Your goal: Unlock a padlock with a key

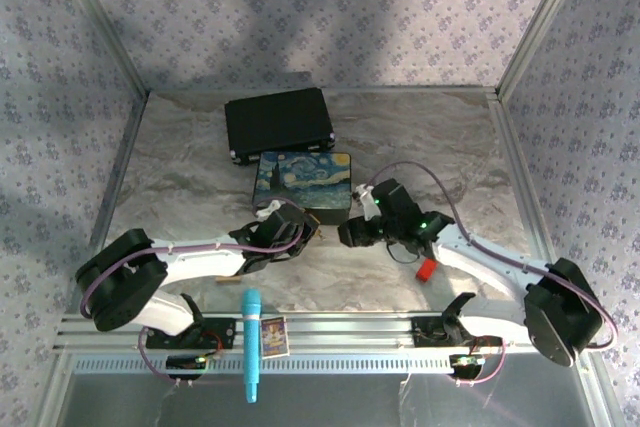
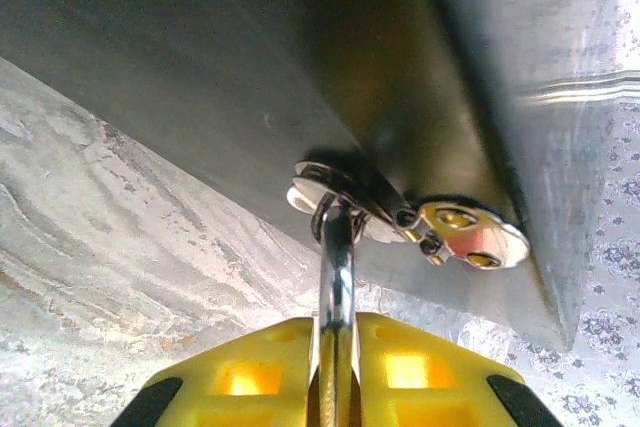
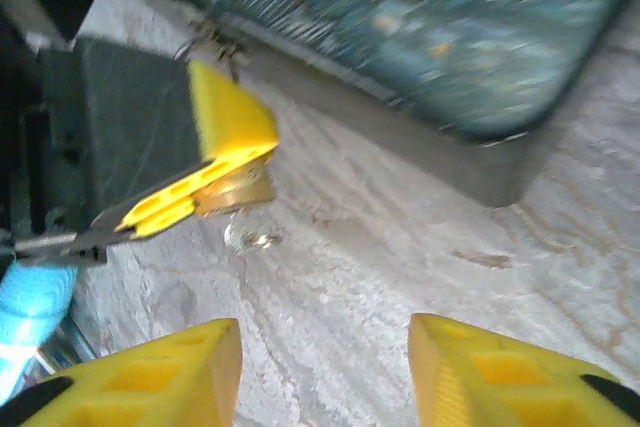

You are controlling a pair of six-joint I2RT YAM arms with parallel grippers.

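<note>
In the left wrist view my left gripper (image 2: pixel 337 335) is shut on the padlock's thin silvery shackle (image 2: pixel 337 267). The shackle runs up through the metal hasp (image 2: pixel 345 187) on the front of the painted box (image 2: pixel 300 67). The right wrist view shows the brass padlock (image 3: pixel 235 187) body under a yellow left finger (image 3: pixel 225 132). A small silvery key (image 3: pixel 250 239), blurred, sits just below it; whether it is in the lock I cannot tell. My right gripper (image 3: pixel 322 342) is open and short of both. From above, the left gripper (image 1: pixel 303 230) and right gripper (image 1: pixel 345 235) face each other before the box (image 1: pixel 303 185).
A black case (image 1: pixel 278 122) lies behind the painted box. A red block (image 1: pixel 427 269) rests beside the right arm. On the near rail lie a blue pen-like tool (image 1: pixel 251 342) and a small card (image 1: pixel 273 335). Patterned walls enclose the marble table (image 1: pixel 180 177).
</note>
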